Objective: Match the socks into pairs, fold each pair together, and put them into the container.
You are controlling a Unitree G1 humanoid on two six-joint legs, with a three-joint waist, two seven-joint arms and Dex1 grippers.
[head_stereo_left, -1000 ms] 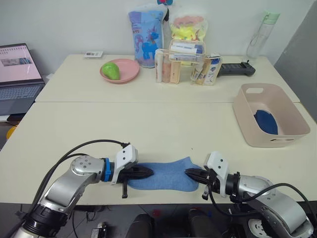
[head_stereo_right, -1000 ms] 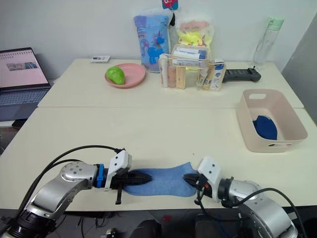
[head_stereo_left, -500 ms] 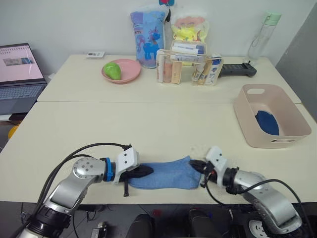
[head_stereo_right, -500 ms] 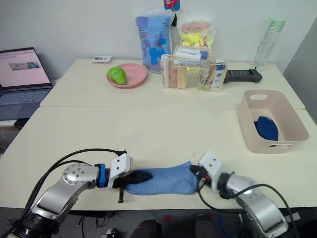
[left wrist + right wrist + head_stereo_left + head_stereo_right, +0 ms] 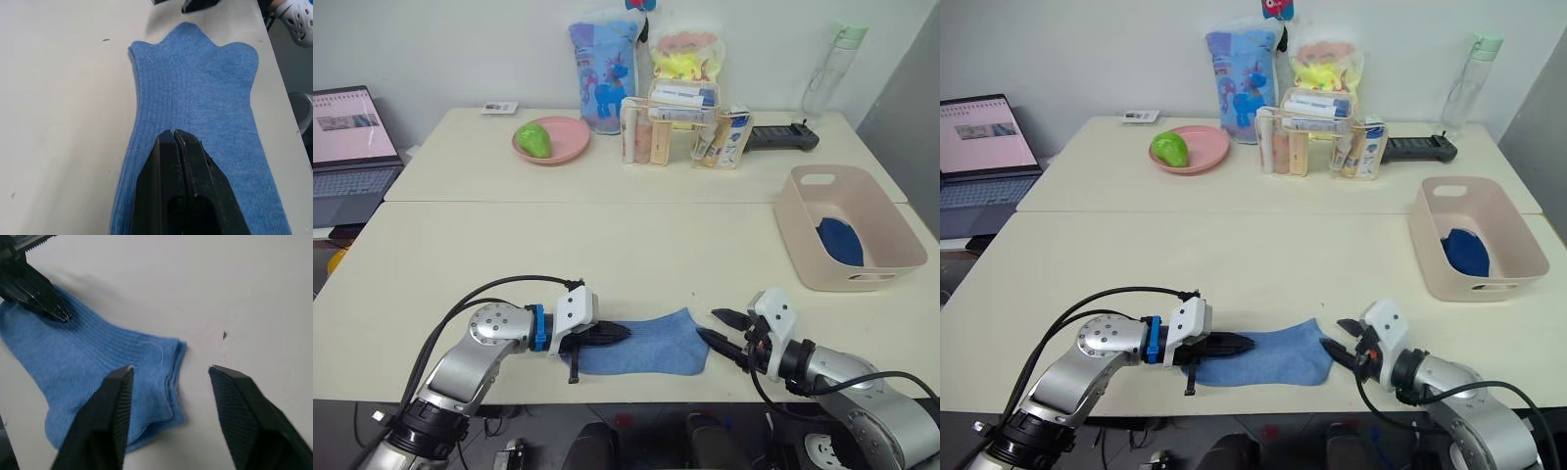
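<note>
i've got the light blue sock [image 5: 644,345] lying flat near the front edge of the table [image 5: 607,255], stretched out between my two arms. my left gripper [image 5: 615,333] has its fingers pinched together over one end of the sock; from the wrist view they lie closed on top of the fabric, and i can't tell whether any cloth is caught between them. my right gripper [image 5: 721,328] sits at the other end with its fingers spread wide, holding nothing, one finger over the sock's edge.

the sock looks light, thin and floppy, ribbed knit, so i'd judge it will slide and bunch on the smooth tabletop rather than stay put. it seems to be two layers at the cuff end, possibly a pair stacked. best hold, i think, is a pinch at the cuff edge nearest the right gripper, taking both layers.

the tub [image 5: 891,230] stands well off at the right, with something dark blue [image 5: 839,241] already inside.

the bottles and pouches at the back carry print, but i can't read any of it
</note>
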